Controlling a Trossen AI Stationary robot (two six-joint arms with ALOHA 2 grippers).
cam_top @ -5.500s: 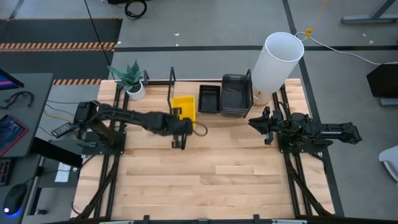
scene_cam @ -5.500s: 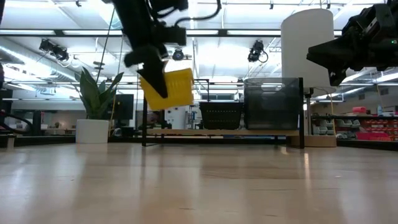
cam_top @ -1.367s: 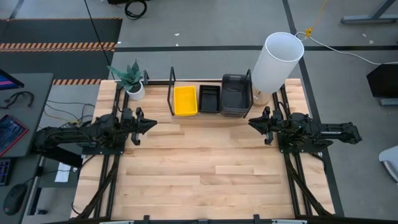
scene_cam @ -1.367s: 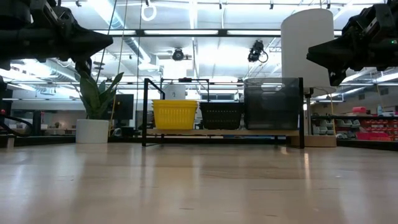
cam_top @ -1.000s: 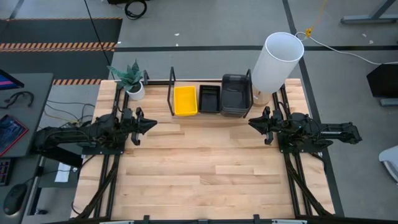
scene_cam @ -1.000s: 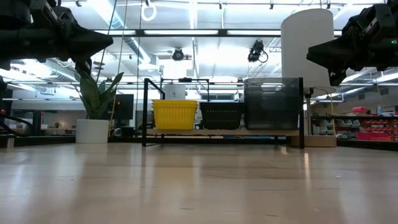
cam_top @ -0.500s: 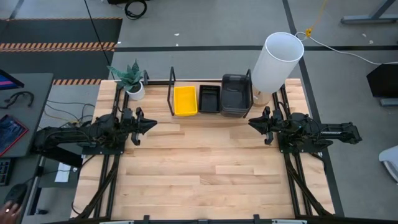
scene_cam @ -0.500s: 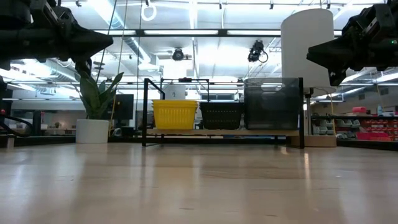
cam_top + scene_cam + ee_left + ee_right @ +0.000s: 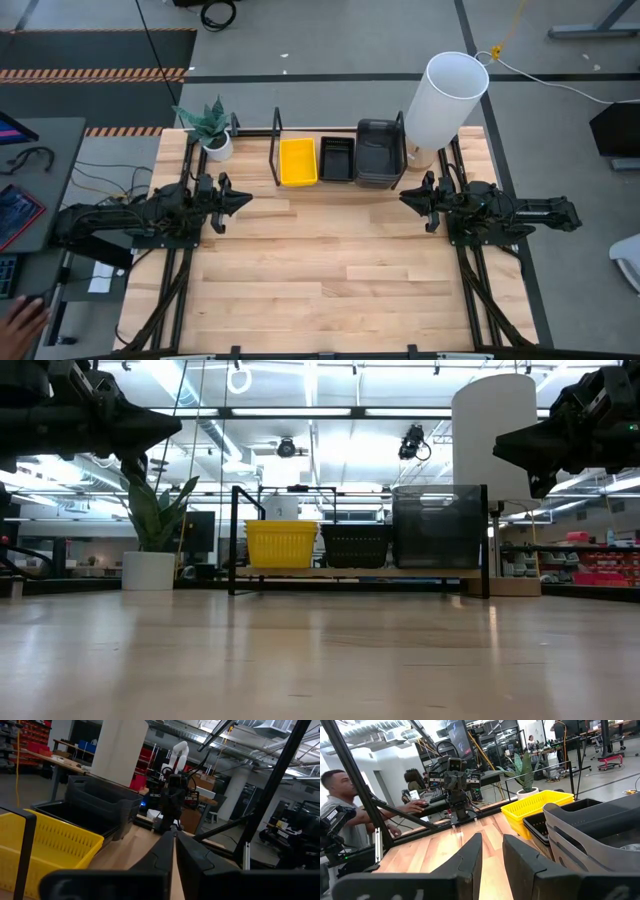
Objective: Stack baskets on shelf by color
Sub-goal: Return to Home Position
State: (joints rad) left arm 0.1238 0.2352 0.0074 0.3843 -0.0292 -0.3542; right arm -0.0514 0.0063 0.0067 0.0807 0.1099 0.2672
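Arms parked at sides, baskets up on shelf.
Shelf (image 9: 440, 572) at 12 o'clock of tabletop (image 9: 320, 280): yellow basket (image 9: 297, 162), black basket (image 9: 336, 158), grey basket (image 9: 380, 152) in a row, L to R. Left claw (image 9: 245, 197) at 9 o'clock, pressed together; right claw (image 9: 403, 197) at 3 o'clock, slightly spread.

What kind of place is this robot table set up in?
Probably a robotics lab or workshop in an open industrial hall. It has exposed ceiling ducts, shelves of red parts bins along the far wall, and a person close by.
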